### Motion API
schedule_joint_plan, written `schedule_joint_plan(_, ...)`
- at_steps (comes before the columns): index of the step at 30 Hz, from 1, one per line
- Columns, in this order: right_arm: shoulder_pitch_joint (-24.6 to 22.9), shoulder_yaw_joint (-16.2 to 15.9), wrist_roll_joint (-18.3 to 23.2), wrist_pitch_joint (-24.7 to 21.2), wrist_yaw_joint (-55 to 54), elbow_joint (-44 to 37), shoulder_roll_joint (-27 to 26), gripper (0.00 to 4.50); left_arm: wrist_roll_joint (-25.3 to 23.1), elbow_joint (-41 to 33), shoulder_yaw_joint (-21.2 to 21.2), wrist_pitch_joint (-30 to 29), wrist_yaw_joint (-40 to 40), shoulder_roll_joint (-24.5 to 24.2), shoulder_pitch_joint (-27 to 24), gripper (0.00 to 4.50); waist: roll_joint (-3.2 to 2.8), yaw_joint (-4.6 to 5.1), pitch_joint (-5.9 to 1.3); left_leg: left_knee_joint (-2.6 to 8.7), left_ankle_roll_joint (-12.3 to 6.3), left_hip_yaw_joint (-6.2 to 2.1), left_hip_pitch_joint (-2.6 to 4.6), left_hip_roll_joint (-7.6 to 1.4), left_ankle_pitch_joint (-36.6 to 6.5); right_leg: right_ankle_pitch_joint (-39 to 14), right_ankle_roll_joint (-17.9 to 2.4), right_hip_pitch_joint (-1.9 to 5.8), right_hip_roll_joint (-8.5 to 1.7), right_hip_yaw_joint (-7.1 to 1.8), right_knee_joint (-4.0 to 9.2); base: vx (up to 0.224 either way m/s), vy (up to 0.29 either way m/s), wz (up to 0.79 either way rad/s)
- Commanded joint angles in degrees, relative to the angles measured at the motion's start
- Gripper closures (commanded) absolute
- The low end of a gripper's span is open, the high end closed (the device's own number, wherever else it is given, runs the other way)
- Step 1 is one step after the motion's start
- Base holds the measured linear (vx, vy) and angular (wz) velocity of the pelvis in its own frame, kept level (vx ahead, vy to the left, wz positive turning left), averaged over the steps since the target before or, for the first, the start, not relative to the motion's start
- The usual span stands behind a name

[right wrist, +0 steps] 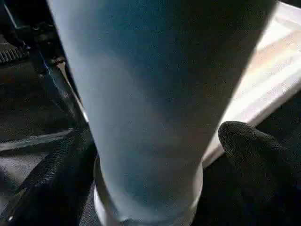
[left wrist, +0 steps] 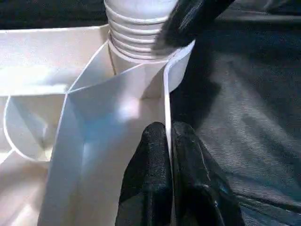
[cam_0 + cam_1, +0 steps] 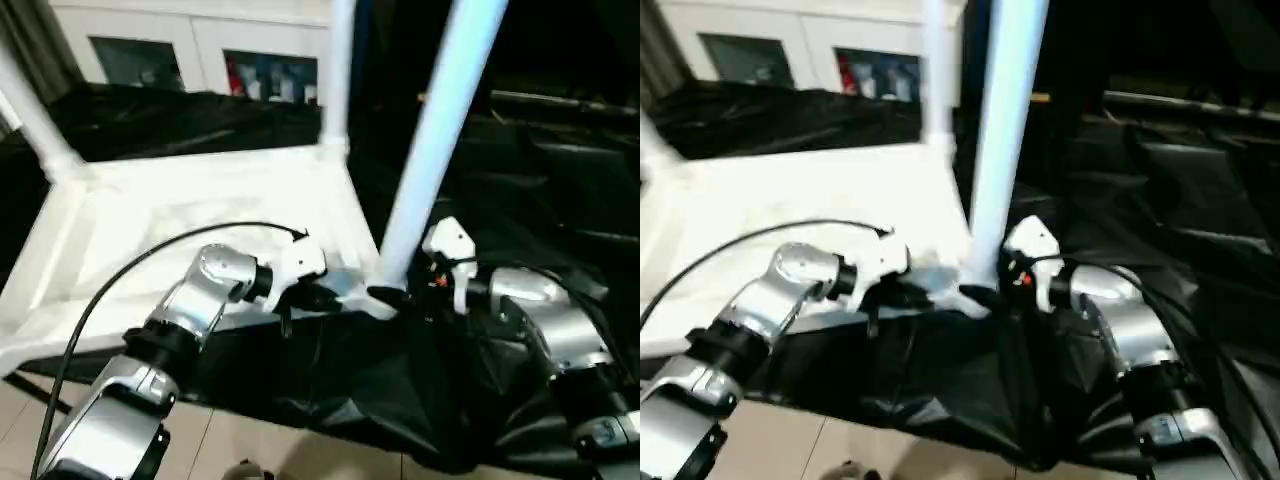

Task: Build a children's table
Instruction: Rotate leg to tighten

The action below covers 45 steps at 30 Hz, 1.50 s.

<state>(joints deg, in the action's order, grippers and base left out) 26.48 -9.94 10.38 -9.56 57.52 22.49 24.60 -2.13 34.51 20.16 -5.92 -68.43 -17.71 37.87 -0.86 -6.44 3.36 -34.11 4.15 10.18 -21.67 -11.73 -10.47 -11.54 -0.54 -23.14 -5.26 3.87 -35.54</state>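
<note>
The left gripper (image 2: 168, 155) is pinched tight on the tabletop's (image 3: 150, 235) rim wall, likely to steady it, just short of the corner socket where a leg (image 3: 425, 150) stands. The right gripper (image 1: 155, 155) is spread wide with that leg's base between its fingers (image 1: 256, 150), apparently not squeezing. Three legs can be counted standing in sockets; one upturned tabletop.

A white table leg (image 1: 155, 108) stands right before me, its flared end seated at the tabletop (image 1: 277, 61) corner. My right claw (image 1: 155, 165) straddles its base, black fingers (image 1: 256, 155) spread wide on either side, with black sheeting (image 1: 28, 108) behind.
</note>
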Motion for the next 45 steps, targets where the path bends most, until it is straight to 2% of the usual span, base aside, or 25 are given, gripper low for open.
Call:
schedule_joint_plan(1,-0.2,-0.8,-0.7,-0.7,1.0,-1.6,0.5,0.29,0.6,-2.8,0.3,1.1,-1.7,0.0,0.4,4.5,0.02,0.35,-4.27,3.79,-3.36,-0.08,0.88,-1.48,-8.3,1.1,-15.8,3.42,-2.75,-2.35,3.34,0.0,0.0,0.0)
schedule_joint_plan(5,-0.3,-1.2,-0.7,-0.7,1.7,-1.4,0.7,0.29,0.4,-3.3,0.2,0.6,-1.5,-0.3,0.1,4.5,0.05,0.31,-4.37,3.66,-3.51,-0.11,0.8,-1.41,-7.3,2.1,-15.6,3.5,-2.78,-2.36,3.18,0.0,0.0,0.0)
schedule_joint_plan(6,-0.3,-1.1,-0.7,-0.7,1.7,-1.2,0.6,0.55,0.5,-3.4,0.2,0.5,-1.3,-0.3,0.1,4.5,0.07,0.32,-4.37,3.65,-3.59,-0.11,0.73,-1.4,-7.2,2.0,-15.6,3.54,-2.78,-2.36,3.18,0.0,0.0,0.0)
schedule_joint_plan(17,-0.3,-1.0,-0.4,-1.0,1.6,-0.5,0.0,1.33,0.5,-3.6,-0.1,0.2,-0.6,-0.5,0.1,4.5,-0.07,0.34,-4.47,3.49,-3.73,-0.13,0.78,-1.33,-6.8,2.5,-15.7,3.56,-2.66,-2.29,3.09,0.0,0.0,0.0)
schedule_joint_plan(20,-0.6,-1.2,-0.7,-0.6,1.4,-0.2,-0.2,1.69,0.3,-3.6,0.1,0.3,-0.5,-0.7,-0.1,4.5,-0.07,0.35,-4.48,3.49,-3.52,-0.14,0.79,-1.32,-7.0,1.9,-15.6,3.56,-2.69,-2.3,3.09,0.0,0.0,0.0)
schedule_joint_plan(26,0.0,0.2,-1.9,-1.1,-4.1,3.1,-2.0,1.78,-0.8,-1.7,-0.7,-0.8,3.5,0.0,0.5,4.5,0.04,0.6,-4.31,3.6,-2.6,-0.17,0.78,-1.22,-8.3,-0.8,-15.1,3.51,-2.74,-2.33,3.36,0.0,0.0,0.0)
schedule_joint_plan(28,1.6,3.4,-2.1,-2.3,-13.9,8.2,-5.8,1.79,-1.6,3.3,-2.7,-3.3,11.6,3.0,3.2,4.5,-0.06,1.07,-4.07,3.67,-1.67,0.01,0.87,-1.04,-9.4,-3.1,-14.9,3.07,-2.64,-2.41,3.61,0.0,0.0,0.0)
schedule_joint_plan(29,2.7,5.6,-2.0,-2.9,-20.6,11.4,-8.5,1.8,-2.0,7.0,-4.2,-4.9,17.4,5.3,5.3,4.5,0.01,1.23,-4.06,3.84,-0.34,-0.17,1.1,-1.0,-11.2,-6.7,-14.3,3.2,-2.73,-2.35,3.97,0.0,0.0,0.0)
schedule_joint_plan(30,2.7,5.6,-2.0,-2.9,-20.6,11.4,-8.5,1.8,-2.0,7.0,-4.2,-4.9,17.4,5.3,5.3,4.5,0.06,1.34,-4.1,3.91,0.54,-0.23,1.23,-0.91,-11.7,-8.5,-13.7,3.19,-2.72,-2.35,4.05,0.0,0.0,0.0)
schedule_joint_plan(31,4.2,7.9,-2.0,-3.4,-28.8,14.6,-11.3,1.8,-2.0,11.0,-5.7,-6.2,23.8,7.9,7.8,4.5,0.08,1.38,-4.11,3.92,0.75,-0.29,1.14,-0.93,-11.4,-8.4,-13.5,3.28,-2.8,-2.4,4.1,0.0,0.0,0.0)
schedule_joint_plan(33,5.7,9.8,-2.0,-4.1,-36.1,17.3,-13.6,1.81,-1.8,14.0,-6.9,-7.6,28.7,10.2,9.9,4.5,0.08,1.67,-4.4,3.84,1.28,-0.36,1.07,-0.75,-10.1,-6.6,-13.2,3.3,-2.65,-2.39,3.94,0.0,0.0,0.0)
schedule_joint_plan(34,5.7,9.8,-2.0,-4.1,-36.1,17.3,-13.6,1.81,-1.8,14.0,-6.9,-7.6,28.7,10.2,9.9,4.5,0.23,1.58,-4.4,3.81,0.92,-0.37,0.91,-0.68,-9.7,-6.0,-13.2,3.49,-2.68,-2.36,3.95,0.0,0.0,0.0)
schedule_joint_plan(35,7.5,11.5,-1.6,-4.7,-42.6,20.2,-15.9,1.81,-1.3,16.4,-7.7,-8.8,32.6,12.5,11.8,4.5,-0.01,1.61,-4.39,3.66,0.11,-0.26,0.55,-0.57,-8.6,-3.8,-13.2,3.67,-2.7,-2.43,3.81,0.0,0.0,0.0)
schedule_joint_plan(37,9.2,12.2,-1.3,-4.3,-45.7,22.6,-17.6,1.81,-0.9,18.0,-8.2,-9.6,34.8,14.4,13.1,4.5,0.1,1.72,-4.55,3.55,-0.32,-0.28,0.71,-0.48,-7.9,-2.2,-13.6,3.62,-2.55,-2.34,3.74,0.0,0.0,0.0)
schedule_joint_plan(39,10.4,12.8,-1.4,-3.7,-47.2,24.3,-18.7,1.81,-0.9,19.6,-8.6,-9.8,36.2,15.6,14.1,4.5,-0.12,1.49,-4.54,3.52,-1.27,-0.25,0.67,-0.49,-7.4,-1.4,-13.9,3.68,-2.61,-2.32,3.82,0.0,0.0,0.0)
schedule_joint_plan(41,13.5,13.3,-2.3,-1.9,-49.7,28.3,-20.4,1.81,-1.8,22.6,-8.3,-9.4,37.6,17.3,15.8,4.5,-0.23,1.68,-4.51,3.57,-0.96,-0.23,0.85,-0.51,-8.2,-1.7,-14.2,3.44,-2.49,-2.26,3.89,0.0,0.0,0.0)
schedule_joint_plan(44,14.5,13.6,-2.0,-0.6,-49.5,29.0,-20.8,1.81,-1.7,23.4,-8.1,-8.7,37.6,17.3,16.1,4.5,-0.17,1.57,-4.45,3.74,-1.0,-0.32,0.83,-0.66,-9.1,-1.8,-14.1,3.69,-2.61,-2.22,3.87,0.0,0.0,0.0)
schedule_joint_plan(45,14.5,13.9,-1.5,0.1,-48.8,28.7,-20.9,1.25,-1.8,23.3,-8.0,-8.3,37.2,17.0,15.9,4.5,0.0,1.54,-4.58,3.64,-1.57,-0.29,0.77,-0.68,-8.1,0.3,-14.5,3.78,-2.61,-2.26,3.68,0.0,0.0,0.0)
